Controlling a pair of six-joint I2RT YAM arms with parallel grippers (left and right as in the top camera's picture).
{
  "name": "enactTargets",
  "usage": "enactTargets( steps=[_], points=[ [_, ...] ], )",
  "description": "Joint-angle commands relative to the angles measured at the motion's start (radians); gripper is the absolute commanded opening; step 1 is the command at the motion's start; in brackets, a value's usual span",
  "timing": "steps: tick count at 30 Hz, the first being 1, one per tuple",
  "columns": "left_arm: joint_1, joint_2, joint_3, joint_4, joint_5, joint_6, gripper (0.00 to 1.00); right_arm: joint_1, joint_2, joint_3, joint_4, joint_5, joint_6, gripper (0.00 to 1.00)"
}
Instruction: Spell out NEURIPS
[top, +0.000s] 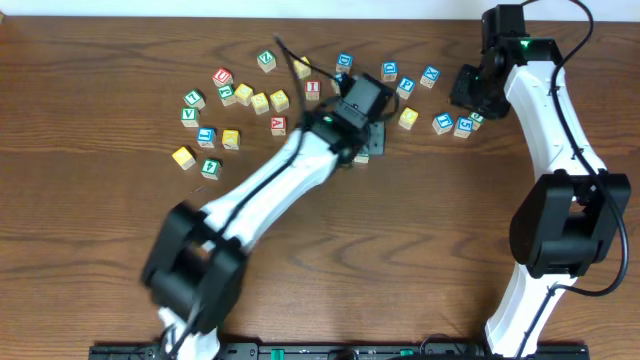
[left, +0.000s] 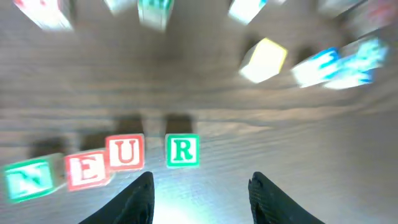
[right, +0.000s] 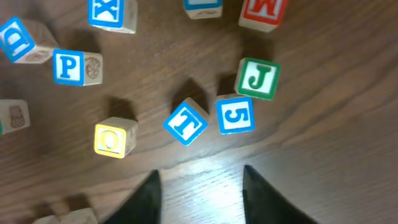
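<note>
In the blurred left wrist view, a green N (left: 25, 180), red E (left: 87, 171), red U (left: 126, 152) and green R (left: 182, 151) stand in a row on the table. My left gripper (left: 202, 183) hangs open just in front of the R, holding nothing. In the overhead view my left arm covers most of that row, with the left gripper (top: 366, 132) at mid-table. My right gripper (right: 200, 175) is open and empty above bare wood, near a tilted blue-lettered cube (right: 185, 122) and a blue 5 (right: 235, 116). A blue P (right: 68, 67) and a yellow-topped cube (right: 114, 138) lie to its left.
Loose cubes lie scattered along the back: a yellow, green and red cluster (top: 250, 98) at the left, blue-lettered ones (top: 406, 86) at the right. A green J (right: 258, 78), red M (right: 261, 12) and blue X (right: 112, 12) sit beyond the right gripper (top: 464, 98).
</note>
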Motion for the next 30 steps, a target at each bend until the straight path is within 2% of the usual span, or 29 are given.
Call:
enactTargets(
  steps=[1,5,12,18,23,30],
  points=[
    [0.051,-0.15,0.001,-0.056,-0.018,0.058,0.48,0.043,-0.002,0.006,0.018,-0.016,0.005,0.2],
    [0.134,-0.236,0.001,-0.133,-0.039,0.058,0.48,0.093,0.008,-0.017,0.05,-0.016,0.005,0.01],
    [0.318,-0.28,0.0,-0.267,-0.04,0.118,0.49,0.166,0.088,-0.019,0.069,-0.016,-0.002,0.02],
    [0.441,-0.279,0.0,-0.33,-0.04,0.119,0.49,0.192,0.14,-0.02,0.09,-0.016,-0.006,0.03],
    [0.507,-0.279,0.0,-0.342,-0.04,0.119,0.49,0.195,0.17,-0.021,0.117,-0.021,-0.072,0.04],
    [0.526,-0.279,0.0,-0.342,-0.04,0.119,0.49,0.196,0.222,-0.022,0.14,-0.089,-0.184,0.03]
  ],
)
